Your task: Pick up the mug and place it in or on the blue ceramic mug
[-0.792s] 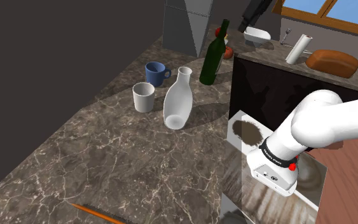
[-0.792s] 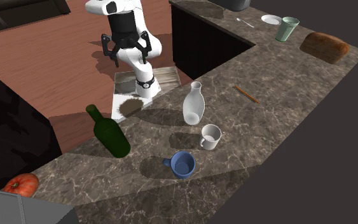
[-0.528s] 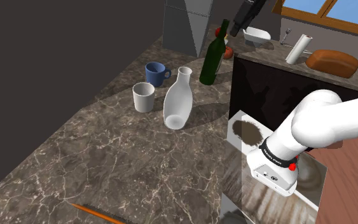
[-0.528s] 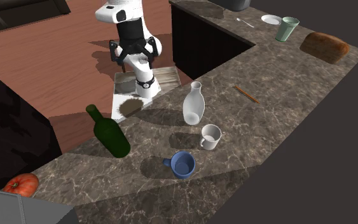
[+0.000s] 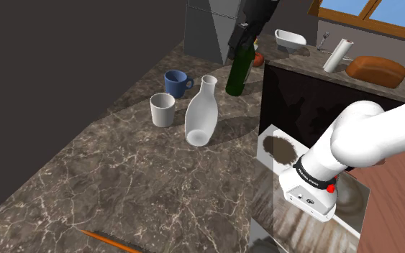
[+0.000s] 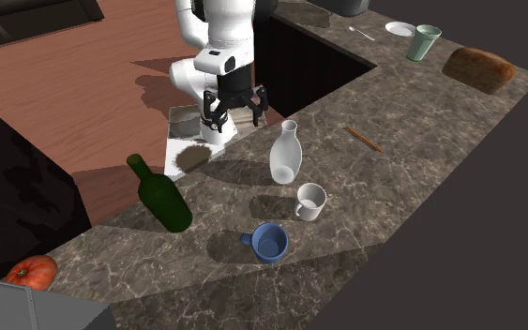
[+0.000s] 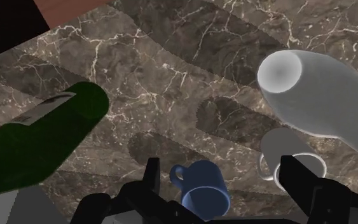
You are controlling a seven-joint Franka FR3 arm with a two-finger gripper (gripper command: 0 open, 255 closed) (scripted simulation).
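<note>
Mug (image 5: 162,110) upright, opening upward.

Green bottle (image 5: 237,76), white vase (image 5: 201,116), pencil (image 5: 111,241)

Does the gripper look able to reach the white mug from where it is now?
Probably yes. The open gripper hangs higher up, and the white mug stands uncovered, apart from the blue mug. The white vase beside it is the one thing to clear.
</note>
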